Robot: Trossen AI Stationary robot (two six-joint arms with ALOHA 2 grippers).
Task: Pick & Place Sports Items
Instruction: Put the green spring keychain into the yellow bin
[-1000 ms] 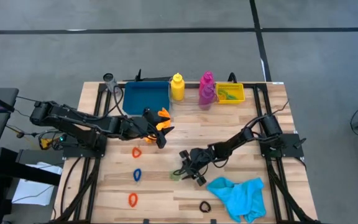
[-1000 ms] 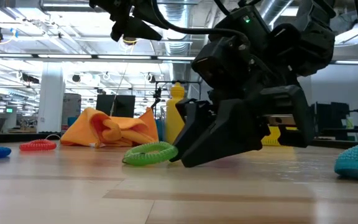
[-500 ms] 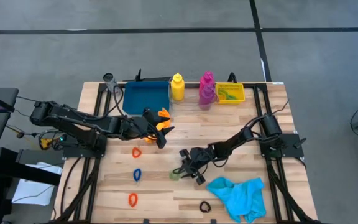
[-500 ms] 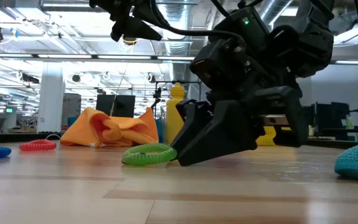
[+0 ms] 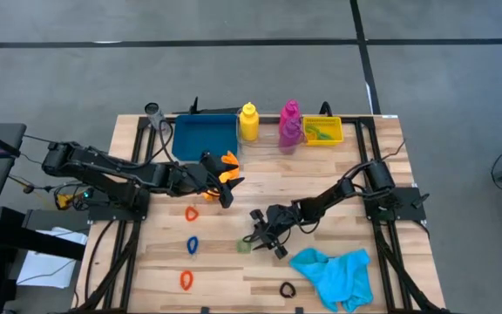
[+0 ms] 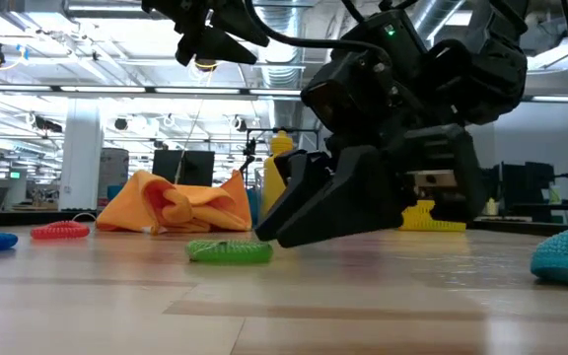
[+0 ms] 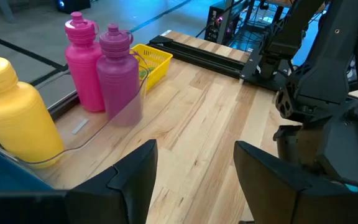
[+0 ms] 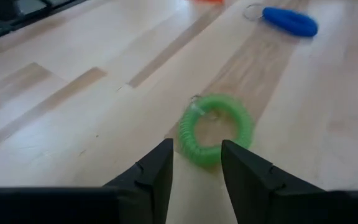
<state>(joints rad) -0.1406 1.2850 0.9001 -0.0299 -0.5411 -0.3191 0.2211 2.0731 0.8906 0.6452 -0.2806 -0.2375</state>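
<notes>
Right gripper (image 8: 194, 171) hangs low over mid-table, fingers narrowly parted and empty, the green ring (image 8: 216, 129) lying flat just ahead, lined up for a pinch; open wood all round it, cyan cloth (image 5: 334, 272) nearby. Left gripper (image 7: 194, 171) waits with fingers wide and empty by the orange cloth (image 5: 227, 166), bottles (image 7: 98, 68) beyond.

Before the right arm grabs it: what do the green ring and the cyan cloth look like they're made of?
Green ring: looks like coiled springy plastic, slightly glossy; fine spiral ridges run around it, so probably stretchy. Cyan cloth: soft fabric, matte and nubby like terry or microfibre, judging by its rumpled folds. Neither material is certain.
</notes>
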